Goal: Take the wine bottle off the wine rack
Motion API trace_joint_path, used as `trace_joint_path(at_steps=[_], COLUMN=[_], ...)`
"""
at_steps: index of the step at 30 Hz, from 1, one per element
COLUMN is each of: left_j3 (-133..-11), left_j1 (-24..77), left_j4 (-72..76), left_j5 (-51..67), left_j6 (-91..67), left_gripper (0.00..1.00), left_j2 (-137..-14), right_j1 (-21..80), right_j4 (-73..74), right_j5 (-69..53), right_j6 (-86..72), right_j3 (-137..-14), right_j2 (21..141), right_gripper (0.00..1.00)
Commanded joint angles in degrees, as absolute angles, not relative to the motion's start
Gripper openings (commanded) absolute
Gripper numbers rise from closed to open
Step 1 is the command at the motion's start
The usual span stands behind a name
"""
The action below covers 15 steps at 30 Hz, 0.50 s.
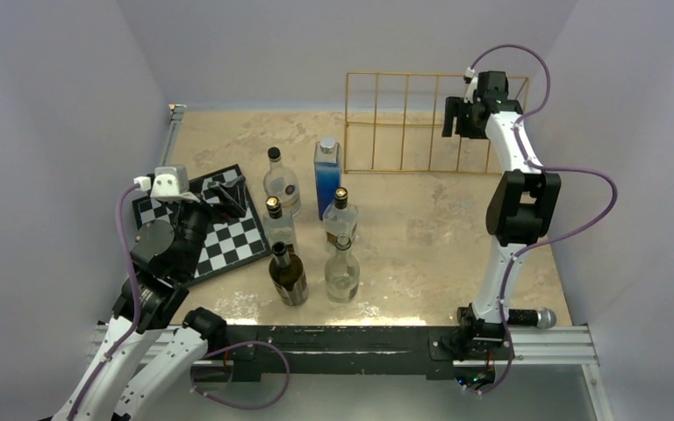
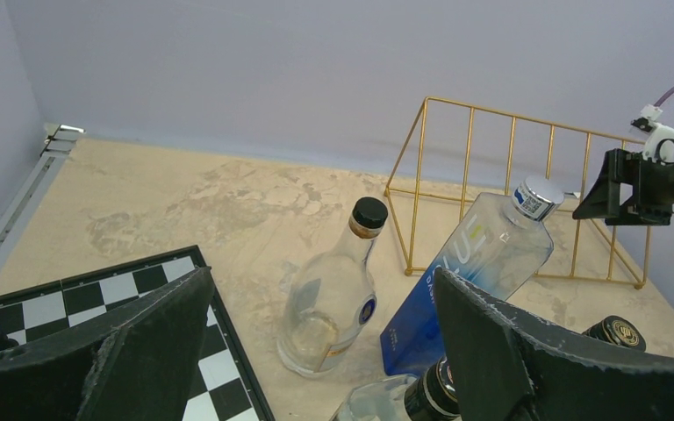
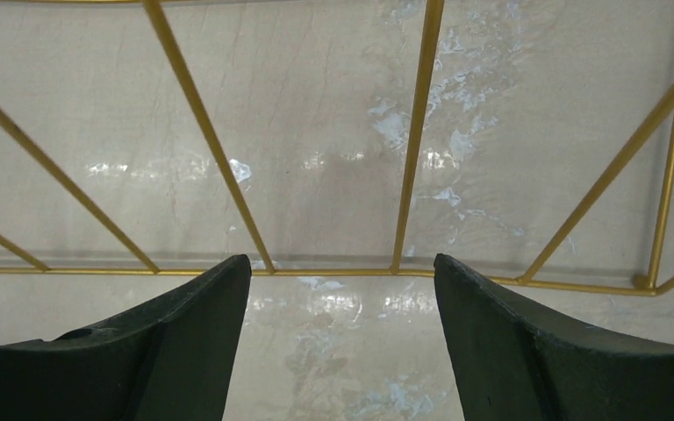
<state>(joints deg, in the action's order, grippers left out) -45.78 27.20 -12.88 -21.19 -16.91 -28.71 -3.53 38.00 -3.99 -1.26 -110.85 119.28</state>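
Note:
The wine rack [image 1: 405,123], a gold wire frame, stands at the back right of the table, and no bottle shows in it. My right gripper [image 1: 456,132] hangs over its right part, pointing down. In the right wrist view it [image 3: 342,267] is open with nothing between its fingers, and the rack's bars [image 3: 333,272] lie just beyond the tips. A dark wine bottle [image 1: 288,276] stands upright on the table near the front. My left gripper [image 1: 228,193] is open and empty above the checkerboard [image 1: 237,241]. The rack [image 2: 509,114] also shows in the left wrist view.
Several other bottles stand in a cluster mid-table: a clear flask [image 1: 282,182], a blue square bottle [image 1: 327,175] and clear ones [image 1: 340,217] [image 1: 342,272]. The flask [image 2: 333,303] and blue bottle [image 2: 474,272] sit ahead of my left gripper [image 2: 322,274]. Walls close in on three sides.

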Motion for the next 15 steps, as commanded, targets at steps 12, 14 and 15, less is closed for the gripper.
trace_joint_path(at_steps=[12, 14, 15], left_j3=[-46.4, -46.3, -46.4], left_j1=[27.5, 27.5, 27.5], left_j4=[-10.3, -10.3, -10.3], left_j5=[-20.2, -20.2, -20.2], left_j6=[-16.6, -16.6, -16.6], left_gripper=[0.99, 0.99, 0.99], left_j2=[-29.4, -29.6, -29.6], right_j1=[-5.2, -5.3, -5.4], right_j4=[43.6, 44.7, 45.0], right_j5=[0.6, 0.8, 0.9], right_j6=[-7.6, -8.6, -9.2], right_j3=[-126.0, -127.6, -128.1], right_j2=[130.7, 131.5, 131.8], right_gripper=[0.63, 0.59, 0.56])
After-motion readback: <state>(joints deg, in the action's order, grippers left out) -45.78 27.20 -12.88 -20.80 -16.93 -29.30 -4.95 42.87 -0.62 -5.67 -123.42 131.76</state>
